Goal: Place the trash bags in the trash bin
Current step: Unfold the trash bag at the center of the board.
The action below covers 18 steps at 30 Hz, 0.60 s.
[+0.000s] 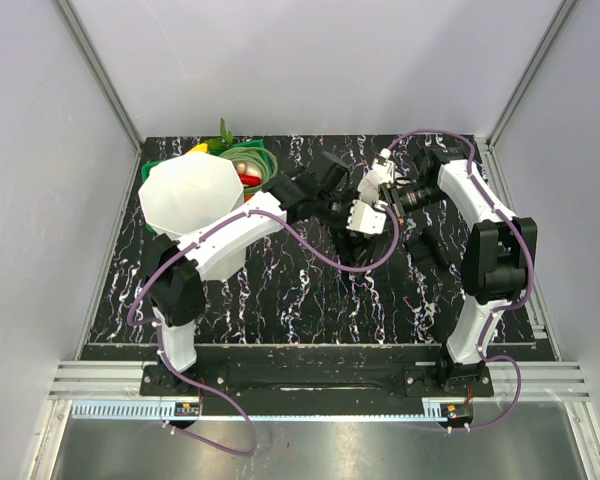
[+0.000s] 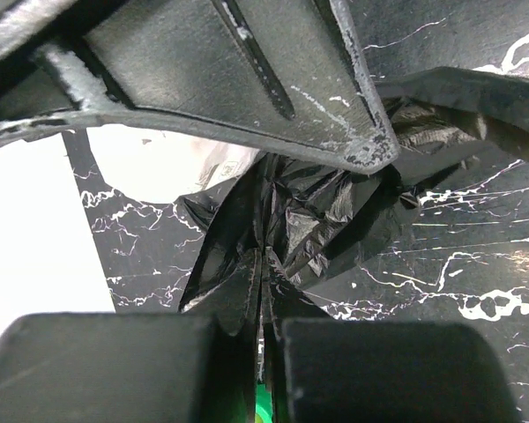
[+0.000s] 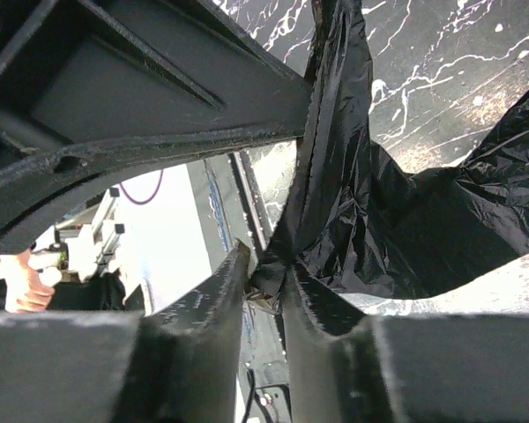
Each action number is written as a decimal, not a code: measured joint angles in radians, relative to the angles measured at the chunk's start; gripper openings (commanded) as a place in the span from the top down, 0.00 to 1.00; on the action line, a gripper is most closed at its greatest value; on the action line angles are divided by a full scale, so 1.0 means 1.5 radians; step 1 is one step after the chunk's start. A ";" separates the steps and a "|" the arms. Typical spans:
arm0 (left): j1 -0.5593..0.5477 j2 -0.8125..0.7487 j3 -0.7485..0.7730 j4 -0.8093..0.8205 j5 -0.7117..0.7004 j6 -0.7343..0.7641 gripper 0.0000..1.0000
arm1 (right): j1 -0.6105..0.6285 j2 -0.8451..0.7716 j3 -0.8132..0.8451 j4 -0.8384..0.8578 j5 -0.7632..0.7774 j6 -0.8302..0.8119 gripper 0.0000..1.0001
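The black trash bag (image 1: 352,240) hangs crumpled between my two grippers over the middle of the table, hard to tell from the black marbled top. My left gripper (image 1: 330,205) is shut on a fold of the bag, seen in the left wrist view (image 2: 263,264) with the film (image 2: 309,211) bunched just beyond the tips. My right gripper (image 1: 368,195) pinches another fold (image 3: 266,269), and the bag (image 3: 370,203) stretches up and to the right from it. The white faceted trash bin (image 1: 190,195) stands upright at the far left, beside the left arm, with nothing visible inside it.
A green basket (image 1: 252,165) of toy vegetables sits behind the bin at the back edge. Grey walls enclose the table on three sides. The other gripper's dark body fills the top of each wrist view. A white rounded object (image 2: 159,167) lies behind the bag.
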 measured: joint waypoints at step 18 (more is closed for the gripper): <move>-0.026 -0.029 -0.020 -0.036 -0.022 -0.011 1.00 | 0.000 0.000 0.072 0.022 0.040 0.139 0.47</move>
